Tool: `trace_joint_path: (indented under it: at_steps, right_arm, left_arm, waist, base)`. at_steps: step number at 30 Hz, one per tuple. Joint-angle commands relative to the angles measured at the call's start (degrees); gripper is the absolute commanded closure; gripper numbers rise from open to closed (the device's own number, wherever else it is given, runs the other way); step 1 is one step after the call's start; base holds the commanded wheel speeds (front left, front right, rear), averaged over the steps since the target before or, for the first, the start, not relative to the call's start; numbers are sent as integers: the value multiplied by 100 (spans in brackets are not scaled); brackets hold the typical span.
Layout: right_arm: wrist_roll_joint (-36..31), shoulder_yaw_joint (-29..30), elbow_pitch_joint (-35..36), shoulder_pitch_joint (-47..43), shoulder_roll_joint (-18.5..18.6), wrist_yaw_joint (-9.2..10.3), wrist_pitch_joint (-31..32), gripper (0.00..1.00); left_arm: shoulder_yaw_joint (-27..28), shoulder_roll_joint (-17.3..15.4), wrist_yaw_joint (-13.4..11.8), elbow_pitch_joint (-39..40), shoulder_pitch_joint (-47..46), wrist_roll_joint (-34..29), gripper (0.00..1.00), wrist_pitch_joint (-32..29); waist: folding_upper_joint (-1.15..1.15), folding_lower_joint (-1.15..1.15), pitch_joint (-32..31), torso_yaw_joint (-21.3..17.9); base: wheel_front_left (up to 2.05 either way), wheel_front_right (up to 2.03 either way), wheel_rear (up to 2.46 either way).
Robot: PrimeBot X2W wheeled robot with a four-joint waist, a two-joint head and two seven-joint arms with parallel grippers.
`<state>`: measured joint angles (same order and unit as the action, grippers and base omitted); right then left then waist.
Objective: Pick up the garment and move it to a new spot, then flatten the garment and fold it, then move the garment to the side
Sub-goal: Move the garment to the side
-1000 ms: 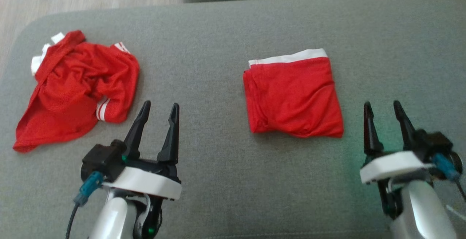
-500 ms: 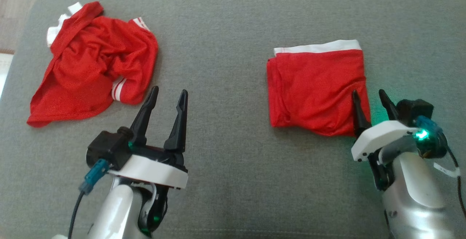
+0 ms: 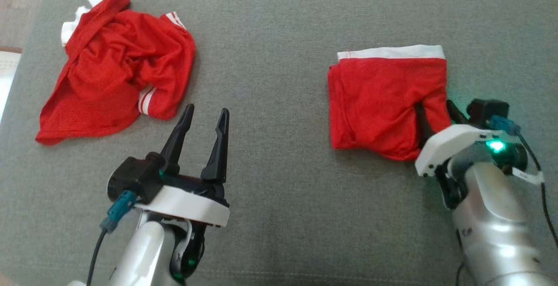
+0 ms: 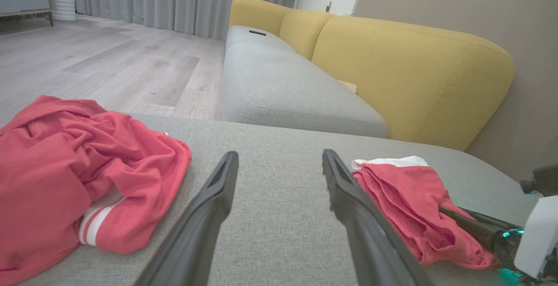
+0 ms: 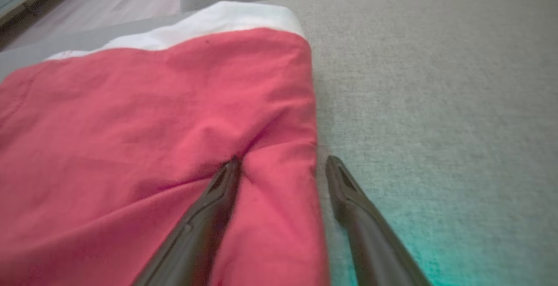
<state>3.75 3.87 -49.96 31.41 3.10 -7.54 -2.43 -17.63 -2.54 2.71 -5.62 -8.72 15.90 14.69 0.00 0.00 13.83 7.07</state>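
The garment (image 3: 383, 98) is red with a white waistband and lies folded into a rectangle on the right of the grey cushion (image 3: 279, 216). My right gripper (image 3: 434, 107) is open at its near right corner. One finger presses into the red cloth (image 5: 152, 124) and the other rests on bare cushion just beside its right edge, so the edge lies between the jaws of the right gripper (image 5: 283, 161). My left gripper (image 3: 207, 110) is open with nothing in it, hovering over bare cushion at the lower left. In the left wrist view the folded garment (image 4: 405, 199) shows right of the left gripper (image 4: 280, 155).
A second red garment (image 3: 117, 63) with white stripes lies crumpled at the cushion's far left, and it also shows as a crumpled heap (image 4: 65, 164) in the left wrist view. Beyond the cushion stand a yellow sofa back (image 4: 392, 68), another grey seat (image 4: 283, 85) and wooden floor (image 4: 109, 59).
The head camera has tilted down and shifted. My right gripper has advanced from beside the folded garment onto its right edge, one finger now on the cloth. The left gripper has held its place.
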Motion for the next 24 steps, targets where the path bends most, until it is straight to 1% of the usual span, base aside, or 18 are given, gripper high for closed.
trace_joint_path:
  at_steps: [1, 2, 3, 8, 10, 13, 17, 24]
  right_arm:
    - [87, -247, 5, 69, -23, 5, 56, 0]
    - [145, -394, -37, 104, -23, 5, 28, 28]
    - [73, -492, -71, 135, -23, 5, -26, 100]
    - [-490, -738, -151, 278, 134, 5, -347, 100]
    - [-685, -884, -132, 337, 290, 5, -420, 100]
    - [-886, -1132, -75, 439, 650, 5, -433, 100]
    - [-952, -1459, 10, 564, 1345, 5, -313, 100]
    - [-789, -1816, -28, 734, 2792, 5, -55, 100]
  left_arm:
    - [183, -33, -18, 202, -258, 35, 0, 31]
    - [198, -33, -13, 194, -256, 24, 0, 31]
    - [213, -33, -3, 184, -253, 7, 0, 31]
    - [266, -33, 28, 163, -254, -48, 0, 31]
    - [286, -33, 34, 174, -253, -76, 0, 31]
    - [312, -33, 49, 198, -255, -97, 0, 31]
    - [322, -33, 67, 241, -287, -114, 0, 31]
    - [274, -33, 111, 317, -453, -134, 0, 31]
  waist:
    - [0, 0, -5, -29]
    - [0, 0, -10, -62]
    - [0, 0, -22, -104]
    - [0, 0, -108, -315]
    - [0, 0, -131, -407]
    - [0, 0, -128, -540]
    - [0, 0, -16, -673]
    - [0, 0, 350, -679]
  base:
    - [0, 0, 0]
    - [0, 0, 0]
    - [0, 0, 0]
    - [0, 0, 0]
    - [0, 0, 0]
    - [0, 0, 0]
    - [0, 0, 0]
    - [0, 0, 0]
